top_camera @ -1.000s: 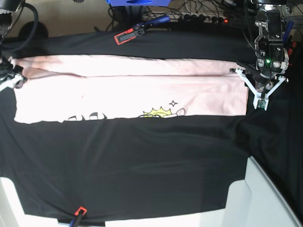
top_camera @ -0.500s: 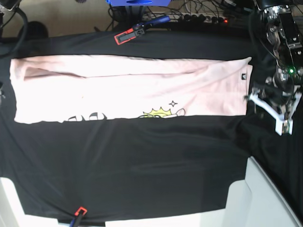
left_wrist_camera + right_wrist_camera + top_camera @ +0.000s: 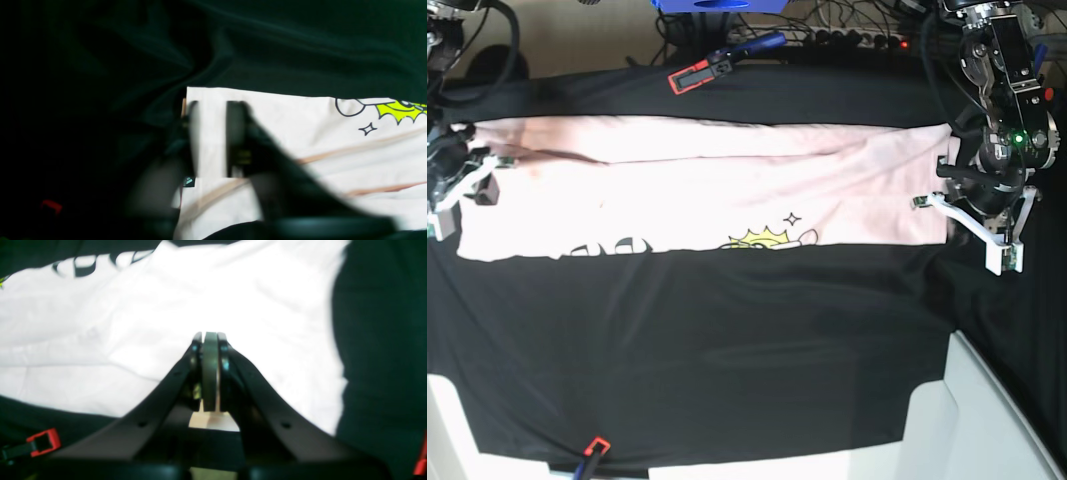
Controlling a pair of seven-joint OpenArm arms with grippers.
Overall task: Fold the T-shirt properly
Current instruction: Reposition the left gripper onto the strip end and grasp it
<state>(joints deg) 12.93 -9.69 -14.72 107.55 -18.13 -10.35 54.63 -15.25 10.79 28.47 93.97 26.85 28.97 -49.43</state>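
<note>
The pale pink T-shirt [image 3: 697, 190] lies flat as a long band across the black cloth, black lettering and a yellow graphic [image 3: 762, 238] along its front edge. My left gripper [image 3: 949, 215] is at the shirt's right end. In the left wrist view it [image 3: 213, 140] is open, with the shirt [image 3: 300, 133] showing between its fingers near the right edge. My right gripper [image 3: 479, 185] is at the shirt's left end. In the right wrist view it [image 3: 210, 340] is shut, hovering over the shirt [image 3: 133, 323]. I see no cloth pinched in it.
The black cloth [image 3: 727, 350] covers the table, held by a red-tipped clamp at the back [image 3: 695, 76] and another at the front [image 3: 595, 447]. Cables and a power strip [image 3: 857, 40] lie behind. A white surface [image 3: 987, 420] sits front right.
The left arm moved in from the right to the shirt's right end. The right arm, out of view half a second ago, is back at the left end. The shirt's back-left corner has shifted.
</note>
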